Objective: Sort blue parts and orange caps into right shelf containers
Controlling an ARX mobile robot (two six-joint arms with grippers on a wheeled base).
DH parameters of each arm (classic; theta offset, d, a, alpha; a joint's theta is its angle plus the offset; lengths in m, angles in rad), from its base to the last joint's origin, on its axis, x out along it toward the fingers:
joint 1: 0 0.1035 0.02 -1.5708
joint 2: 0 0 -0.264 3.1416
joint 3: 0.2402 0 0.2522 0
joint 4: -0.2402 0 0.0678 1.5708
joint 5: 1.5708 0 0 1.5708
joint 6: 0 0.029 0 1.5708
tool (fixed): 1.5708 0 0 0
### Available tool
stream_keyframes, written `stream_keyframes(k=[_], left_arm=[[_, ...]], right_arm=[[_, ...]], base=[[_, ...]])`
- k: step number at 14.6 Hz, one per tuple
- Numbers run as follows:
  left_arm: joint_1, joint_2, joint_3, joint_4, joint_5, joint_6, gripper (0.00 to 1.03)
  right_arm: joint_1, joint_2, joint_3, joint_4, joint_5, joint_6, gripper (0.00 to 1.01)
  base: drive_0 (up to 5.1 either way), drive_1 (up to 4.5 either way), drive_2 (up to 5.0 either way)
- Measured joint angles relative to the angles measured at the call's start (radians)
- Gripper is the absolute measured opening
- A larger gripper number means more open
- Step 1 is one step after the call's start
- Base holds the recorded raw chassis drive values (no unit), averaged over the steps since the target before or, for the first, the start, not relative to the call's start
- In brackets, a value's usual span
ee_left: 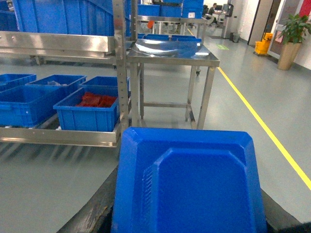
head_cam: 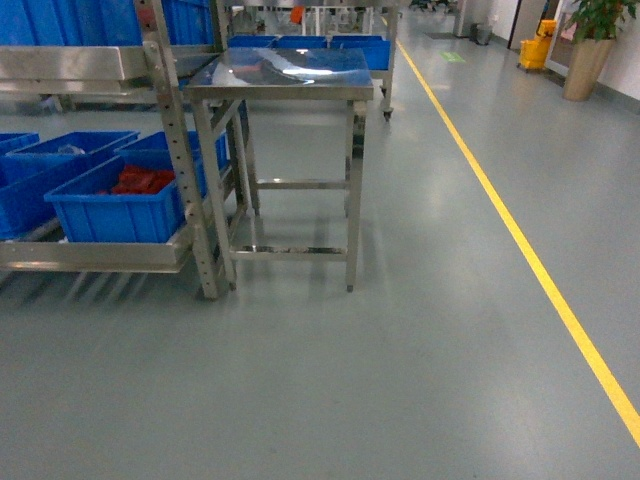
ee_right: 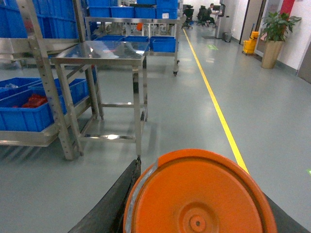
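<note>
A blue part (ee_left: 189, 184) fills the lower left wrist view, and my left gripper (ee_left: 189, 211) is shut on it, a black finger (ee_left: 99, 206) showing at each side. In the right wrist view my right gripper (ee_right: 199, 208) is shut on a round orange cap (ee_right: 199, 191), its flat face towards the camera. Blue shelf containers (head_cam: 110, 210) sit on the low tier of a steel rack ahead on the left; the nearest one (ee_left: 87, 116) holds red items. Neither gripper shows in the head view.
A steel table (head_cam: 285, 70) stands beside the rack's perforated post (head_cam: 185, 150). A yellow floor line (head_cam: 520, 240) runs down the aisle on the right. A potted plant (head_cam: 590, 50) and a yellow mop bucket (head_cam: 537, 50) stand far back. More blue bins (head_cam: 355, 45) sit behind the table.
</note>
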Motion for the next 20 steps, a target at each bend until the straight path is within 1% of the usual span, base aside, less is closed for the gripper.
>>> stream_keyframes(k=[20], left_arm=[[0.000, 0.000, 0.000, 0.002, 0.000, 0.000, 0.44]], right_arm=[[0.000, 0.000, 0.000, 0.003, 0.000, 0.000, 0.44]], base=[[0.0, 4.24, -4.2]])
